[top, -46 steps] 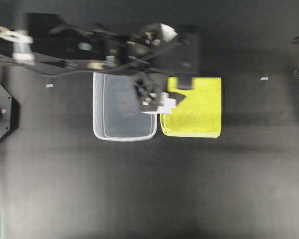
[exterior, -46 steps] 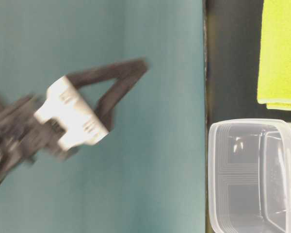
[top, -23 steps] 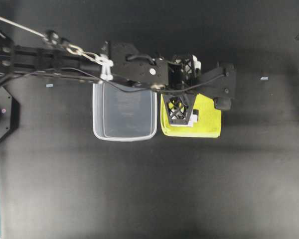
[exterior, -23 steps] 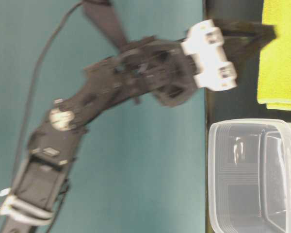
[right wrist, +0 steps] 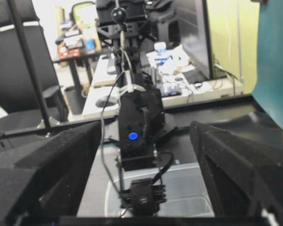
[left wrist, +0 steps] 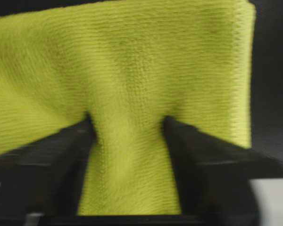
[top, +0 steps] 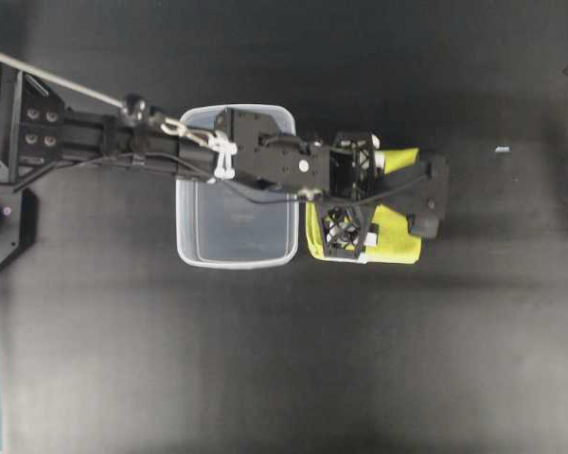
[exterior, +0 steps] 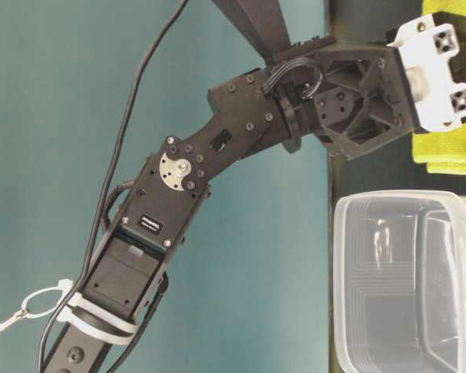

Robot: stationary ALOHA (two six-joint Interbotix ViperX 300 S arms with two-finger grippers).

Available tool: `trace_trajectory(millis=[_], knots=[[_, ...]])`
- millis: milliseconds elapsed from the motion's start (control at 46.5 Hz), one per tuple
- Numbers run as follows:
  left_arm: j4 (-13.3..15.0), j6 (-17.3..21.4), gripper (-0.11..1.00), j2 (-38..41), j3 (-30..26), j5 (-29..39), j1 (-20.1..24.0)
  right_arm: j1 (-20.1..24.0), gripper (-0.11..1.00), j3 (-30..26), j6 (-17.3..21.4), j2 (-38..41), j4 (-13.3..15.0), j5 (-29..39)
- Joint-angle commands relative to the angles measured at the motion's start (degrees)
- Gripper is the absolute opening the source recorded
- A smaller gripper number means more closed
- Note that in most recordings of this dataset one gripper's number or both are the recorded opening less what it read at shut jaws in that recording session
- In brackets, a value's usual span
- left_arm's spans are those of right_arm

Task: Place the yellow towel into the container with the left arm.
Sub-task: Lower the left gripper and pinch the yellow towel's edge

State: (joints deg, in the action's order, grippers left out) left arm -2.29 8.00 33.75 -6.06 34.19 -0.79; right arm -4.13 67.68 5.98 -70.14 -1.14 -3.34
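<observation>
- The yellow towel (left wrist: 132, 94) — bright, ribbed microfibre — bunches into a ridge between the left gripper (left wrist: 127, 136) fingers, clamped on it.
- It lies on the tabletop (top: 265, 359), just beside the container (top: 194, 236) (clear tub).
- The right gripper (right wrist: 146, 155) stands wide apart.

The yellow towel (top: 398, 213), a bright yellow-green microfibre cloth, lies on the black table just to the right of the container (top: 237, 248) in the overhead view, their near edges almost touching. In the left wrist view the cloth (left wrist: 132, 94) is bunched into a raised fold pinched between two dark fingers (left wrist: 56, 165), its knit texture and a stitched hem visible. From table level only a yellow strip (exterior: 443, 151) shows, its folded edge layered. The container is a clear rectangular plastic tub with rounded corners and a thick rim (exterior: 388, 200), standing upright with its mouth open; its floor shows faint moulded lines.
</observation>
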Motion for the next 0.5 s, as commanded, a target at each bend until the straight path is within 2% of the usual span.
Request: trace_trajectory(millis=[0,86,151,474], knots=[[-0.2,0.4,0.44,0.0,-0.2,-0.3,-0.8,-0.1,0.73,-0.6,-0.1,0.3,-0.1,-0.6],[-0.2,0.4,0.18,-1.3,-0.4,0.1,-0.5,-0.1,0.74,-0.7,-0.1,0.1,-0.1,-0.6],[-0.2,0.6,0.07,-2.8,-0.7,0.7,-0.3,-0.1,0.73,-0.8,-0.2,-0.1,-0.1,-0.6],[-0.2,0.6,0.07,-15.5,-2.3,5.4,0.4,0.0,0.73,-0.8,-0.1,-0.5,-0.1,-0.6]])
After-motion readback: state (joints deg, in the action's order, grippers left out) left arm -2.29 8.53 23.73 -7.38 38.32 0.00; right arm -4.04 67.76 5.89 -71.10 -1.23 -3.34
